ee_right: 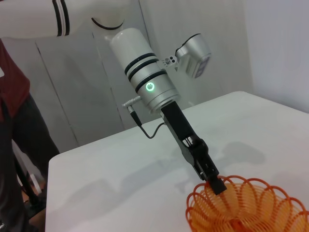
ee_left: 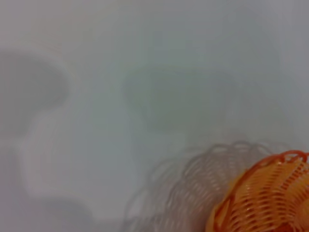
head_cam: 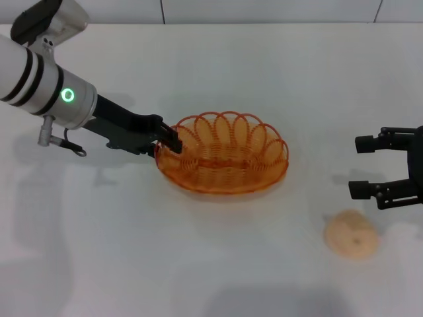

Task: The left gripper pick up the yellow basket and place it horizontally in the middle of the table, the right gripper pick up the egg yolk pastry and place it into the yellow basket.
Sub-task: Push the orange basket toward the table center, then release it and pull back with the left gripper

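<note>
The yellow basket (head_cam: 223, 153) sits near the middle of the white table (head_cam: 218, 59), long side across the view. My left gripper (head_cam: 170, 140) is opening at the basket's left rim; the right wrist view shows its fingers (ee_right: 217, 184) loosening at the rim of the basket (ee_right: 246, 209). In the left wrist view the basket (ee_left: 266, 197) casts a shadow set apart from it, but it rests on the table. The egg yolk pastry (head_cam: 351, 233) lies on the table at the front right. My right gripper (head_cam: 357, 166) is open and empty, just behind the pastry.
The table's far edge meets a pale wall (head_cam: 264, 10). In the right wrist view a person in a dark red shirt (ee_right: 14, 92) stands beyond the table's edge. Bare tabletop lies in front of the basket and to its left.
</note>
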Robot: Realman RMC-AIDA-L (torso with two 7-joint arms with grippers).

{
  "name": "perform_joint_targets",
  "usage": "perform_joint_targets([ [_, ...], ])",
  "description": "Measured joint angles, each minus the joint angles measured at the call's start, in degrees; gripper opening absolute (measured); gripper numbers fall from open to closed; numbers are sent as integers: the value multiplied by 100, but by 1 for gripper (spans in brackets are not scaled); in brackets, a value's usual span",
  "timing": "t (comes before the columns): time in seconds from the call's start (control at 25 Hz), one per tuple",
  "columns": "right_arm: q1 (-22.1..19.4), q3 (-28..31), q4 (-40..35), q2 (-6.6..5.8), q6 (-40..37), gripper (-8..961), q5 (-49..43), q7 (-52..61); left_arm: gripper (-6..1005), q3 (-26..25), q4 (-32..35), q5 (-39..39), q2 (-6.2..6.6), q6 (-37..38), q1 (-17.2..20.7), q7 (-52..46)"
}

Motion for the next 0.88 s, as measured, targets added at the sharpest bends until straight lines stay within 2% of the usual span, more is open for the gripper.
perform_joint_targets([
  [0.64, 0, 19, 0, 0, 8, 869, 0, 8, 824, -2, 88, -57, 46, 4, -3, 129],
  [0.8, -10, 22, 0, 0, 10, 869, 0, 8, 871, -3, 225, -191, 64, 5, 13, 295],
  [0.88, -12, 22, 21, 0, 9, 869, 0, 8, 894, -7, 295, -494, 137, 5, 69, 472],
])
